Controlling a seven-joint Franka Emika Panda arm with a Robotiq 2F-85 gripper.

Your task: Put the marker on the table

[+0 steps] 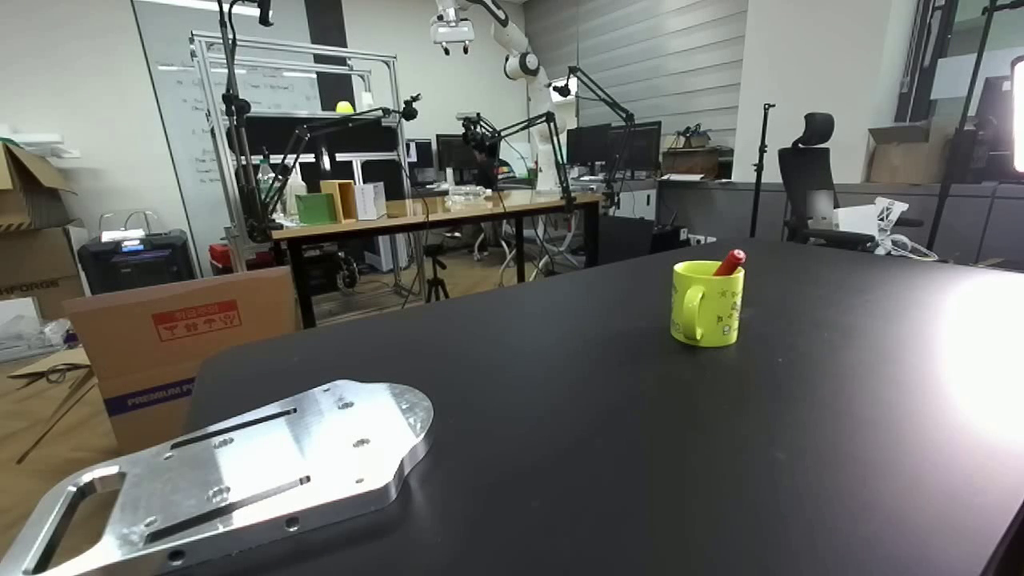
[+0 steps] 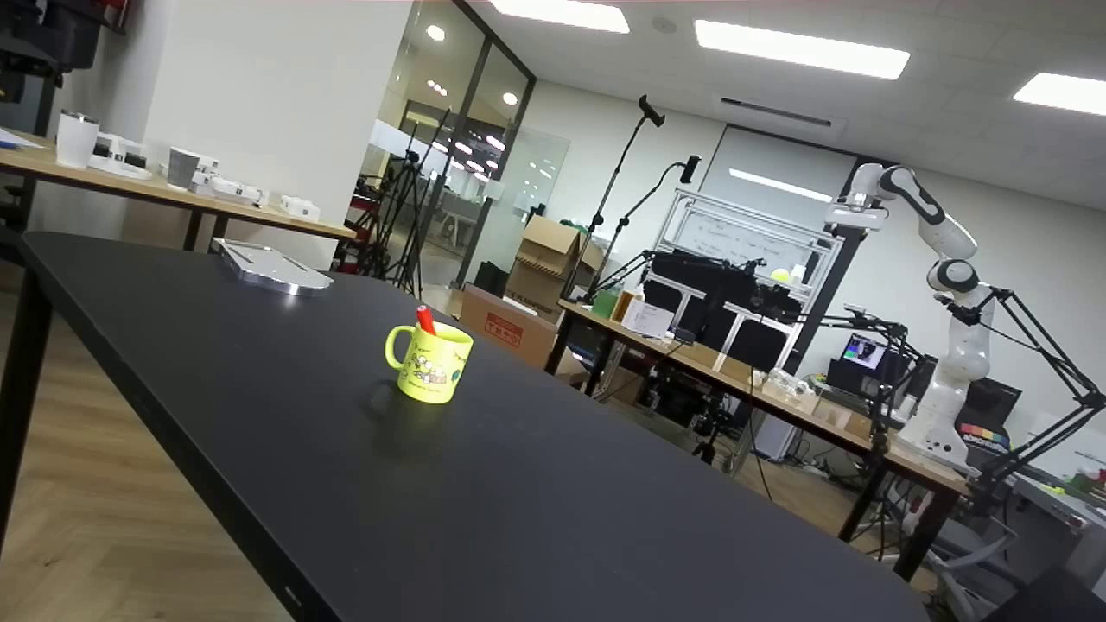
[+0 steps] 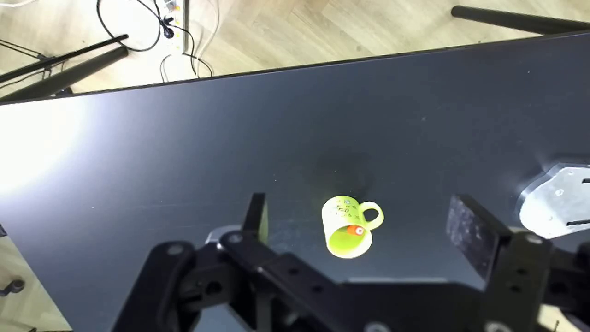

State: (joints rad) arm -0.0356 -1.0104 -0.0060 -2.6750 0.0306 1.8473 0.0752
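1. Evidently, the marker (image 1: 730, 262) stands inside the yellow-green mug (image 1: 712, 310), tilted, its red end poking out above in both exterior views; the lower part is hidden.
2. The mug sits upright on the dark table (image 1: 576, 448) and serves as a holder; that raised end is probably the piece to pinch.
3. The marker is not yet out on the table, so the task looks barely begun.
4. The gripper (image 3: 364, 223) is released: in the wrist view its fingers (image 3: 472, 235) are spread wide and grasp nothing, likely so that they can pass on either side of the marker.
5. Between them the mug comes into sight, though I judge it lies well beyond the fingers, so a descent seems called for first.
6. Counted: one marker end showing, one mug, two fingers, and one metal plate (image 1: 264, 464) lying flat near a table edge, well apart from the mug; why it is there I cannot tell.
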